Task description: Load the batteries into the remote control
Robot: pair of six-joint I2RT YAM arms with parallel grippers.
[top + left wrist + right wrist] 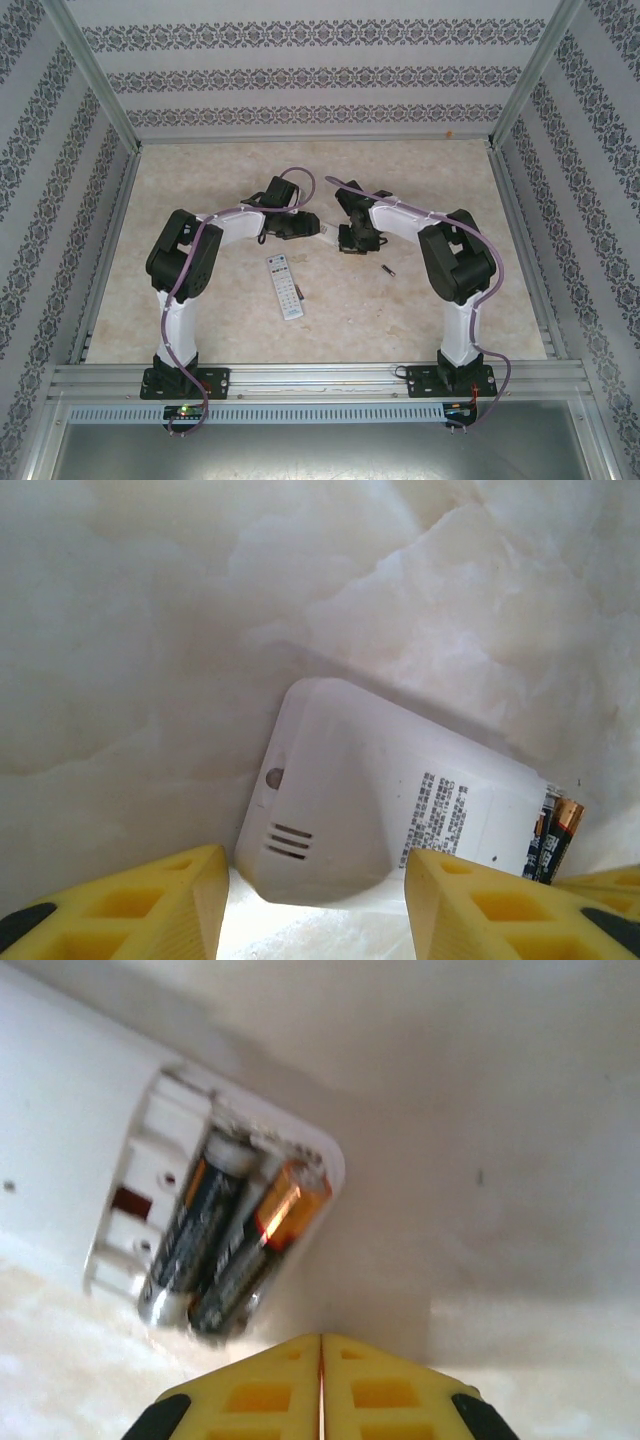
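2 batts (222, 1232) in remote (70, 1110), prob askew

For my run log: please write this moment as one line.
left gripper: opening around remote | right gripper: shut, empty | compartment: two batteries, one tilted | table: spare battery

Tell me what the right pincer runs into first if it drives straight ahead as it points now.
Most likely the bare table top beside the open end of the white remote, just ahead and slightly left of the shut right pincer. Depth is unclear.
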